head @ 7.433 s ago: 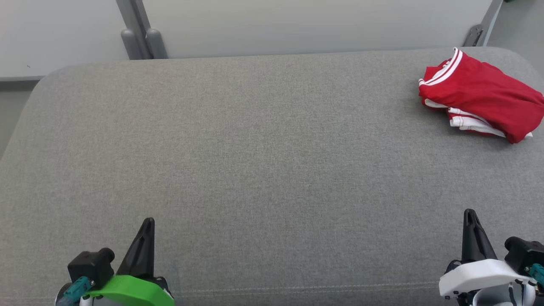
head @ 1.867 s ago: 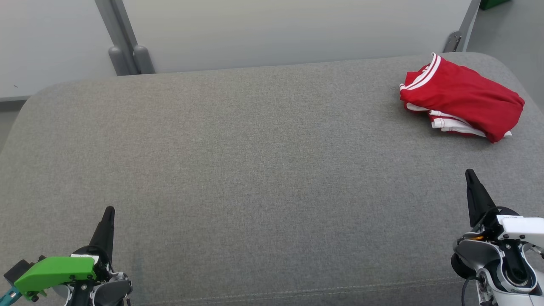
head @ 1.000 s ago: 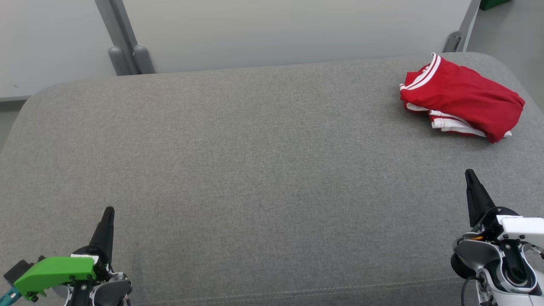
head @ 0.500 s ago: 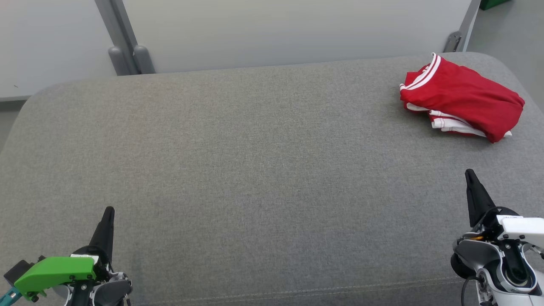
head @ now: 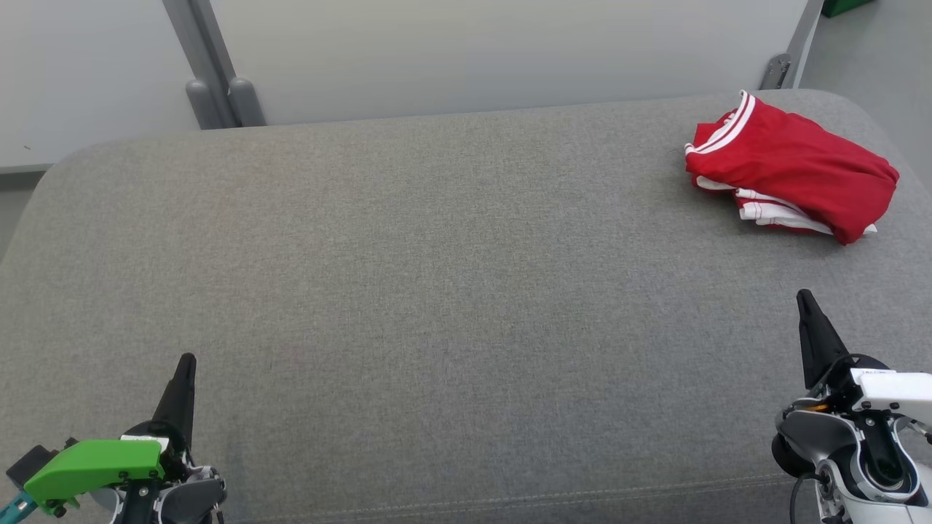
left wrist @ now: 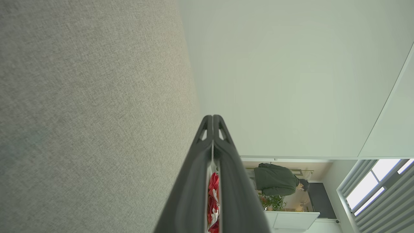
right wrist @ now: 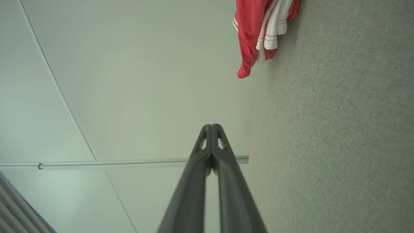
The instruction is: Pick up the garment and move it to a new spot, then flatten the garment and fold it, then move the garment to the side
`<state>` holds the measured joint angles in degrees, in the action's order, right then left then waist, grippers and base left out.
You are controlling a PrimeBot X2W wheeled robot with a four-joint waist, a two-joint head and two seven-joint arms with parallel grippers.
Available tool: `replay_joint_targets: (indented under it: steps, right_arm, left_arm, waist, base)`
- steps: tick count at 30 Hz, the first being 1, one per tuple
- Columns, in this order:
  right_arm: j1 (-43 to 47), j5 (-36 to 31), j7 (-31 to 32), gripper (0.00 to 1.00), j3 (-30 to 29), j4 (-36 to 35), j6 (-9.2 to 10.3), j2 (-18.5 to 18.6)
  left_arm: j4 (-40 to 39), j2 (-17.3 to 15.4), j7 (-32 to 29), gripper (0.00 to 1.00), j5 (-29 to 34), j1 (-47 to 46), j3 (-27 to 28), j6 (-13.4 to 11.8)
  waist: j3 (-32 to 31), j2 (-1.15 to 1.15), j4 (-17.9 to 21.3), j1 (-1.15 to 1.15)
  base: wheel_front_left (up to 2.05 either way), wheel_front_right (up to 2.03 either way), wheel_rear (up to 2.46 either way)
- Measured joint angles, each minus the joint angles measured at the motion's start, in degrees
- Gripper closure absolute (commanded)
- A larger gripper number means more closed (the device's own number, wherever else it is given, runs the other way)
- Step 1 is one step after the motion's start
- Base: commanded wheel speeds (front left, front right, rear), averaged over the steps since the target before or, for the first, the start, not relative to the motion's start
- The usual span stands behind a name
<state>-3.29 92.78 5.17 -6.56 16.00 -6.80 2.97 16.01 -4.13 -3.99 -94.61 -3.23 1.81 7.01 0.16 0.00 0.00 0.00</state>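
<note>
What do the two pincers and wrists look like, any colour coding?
Left pincer: long, dark, tapering to a point; bright green wrist cover, teal cable plug. Right pincer: same dark shape; white wrist cover, grey joint housing, thin black cable.

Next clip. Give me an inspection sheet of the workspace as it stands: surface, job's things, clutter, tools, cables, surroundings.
Surface: grey fabric cushion, flat, far corners rounded.
Job's things: red garment with white trim, folded at the far right corner, apart from both tools.
Clutter: nothing seen.
Tools: left tool shut, holding nothing, near left; right tool shut, holding nothing, near right, closer to the garment.
Cables: thin dark cable by the right wrist; teal lead by the left wrist.
Surroundings: pale wall panels, grey post; a person far off in the left wrist view.
</note>
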Motion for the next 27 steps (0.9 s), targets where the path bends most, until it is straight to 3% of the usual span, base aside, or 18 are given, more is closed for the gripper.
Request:
replay_joint_targets:
  steps: [27]
  right_arm:
    - [0.00, 0.00, 0.00, 1.00, -0.05, -0.02, 0.00, -0.12]
  left_arm:
    - [-0.10, 0.05, -0.05, 1.00, 0.00, 0.00, 0.08, 0.02]
  waist:
    - [0.01, 0.00, 0.00, 0.00]
  base:
    - [0.00, 0.00, 0.00]
